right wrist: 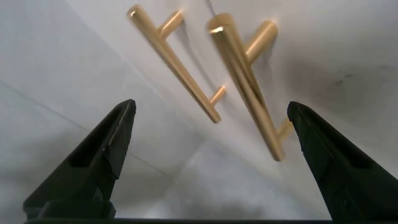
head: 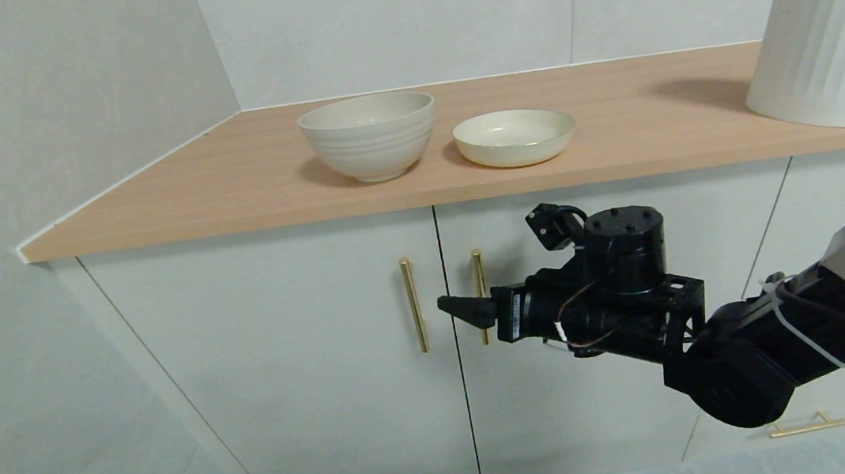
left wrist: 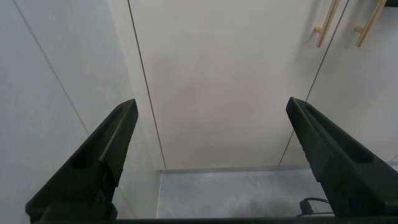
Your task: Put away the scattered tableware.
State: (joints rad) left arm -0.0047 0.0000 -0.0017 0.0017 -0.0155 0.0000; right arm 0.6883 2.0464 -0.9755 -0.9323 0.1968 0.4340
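On the wooden counter (head: 226, 188) stand a deep cream bowl (head: 370, 136) and, to its right, a shallow cream dish (head: 514, 137). Below the counter my right gripper (head: 461, 310) is level with the two gold handles (head: 414, 305) (head: 479, 278) of the closed cabinet doors, its tips just in front of the seam between them. In the right wrist view this gripper (right wrist: 211, 107) is open, and both gold handles (right wrist: 180, 68) (right wrist: 245, 81) lie between its fingers, close but untouched. My left gripper (left wrist: 211, 102) is open and holds nothing, low down and facing a cabinet door (left wrist: 224, 81).
A tall white ribbed container (head: 832, 23) stands at the counter's right end. Tiled walls close the corner on the left and behind. A small gold handle (head: 806, 426) sits low on the right. Grey floor (left wrist: 230, 193) runs along the cabinet's foot.
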